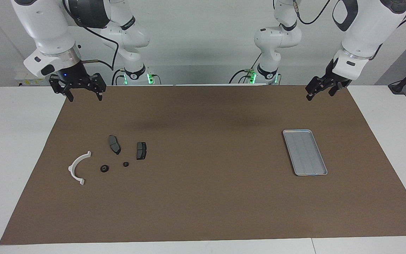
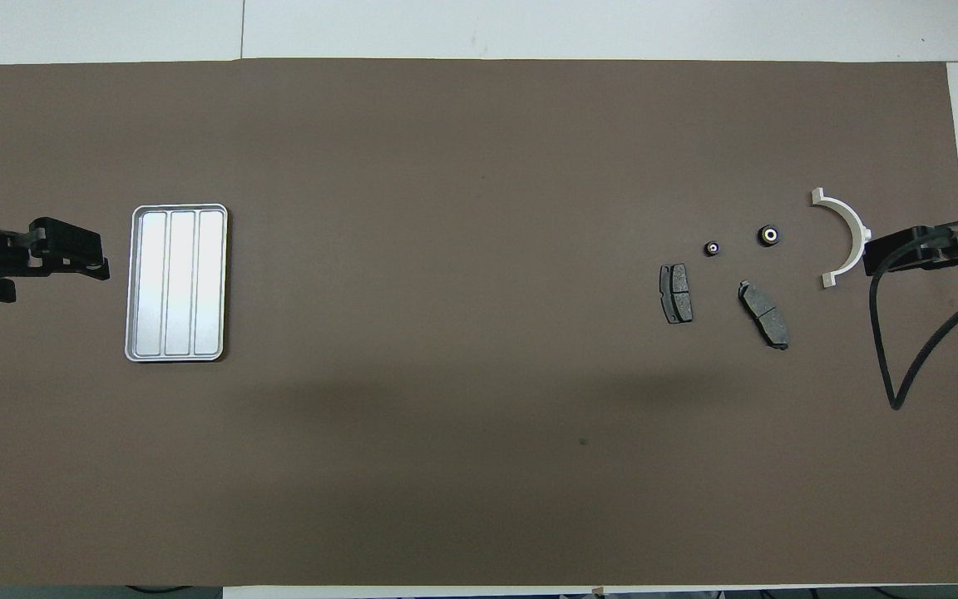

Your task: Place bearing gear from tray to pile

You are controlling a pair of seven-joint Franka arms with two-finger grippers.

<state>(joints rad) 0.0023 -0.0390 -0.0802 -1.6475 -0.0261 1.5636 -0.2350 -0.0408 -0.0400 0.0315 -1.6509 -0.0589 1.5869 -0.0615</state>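
I see the metal tray (image 1: 305,152) holding nothing; two small gears (image 1: 104,168) lie among the pile (image 1: 118,157); both grippers, left (image 1: 321,90) and right (image 1: 81,92), spread apart, raised

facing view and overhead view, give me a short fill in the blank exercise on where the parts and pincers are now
1. The tray holds ____ parts.
2. Two small round bearing gears lie on the mat between the white bracket and the two dark ____.
3. The right pincer hangs with its fingers ____.
4. The left pincer, also open, holds ____.

Missing words: no; brake pads; open; nothing
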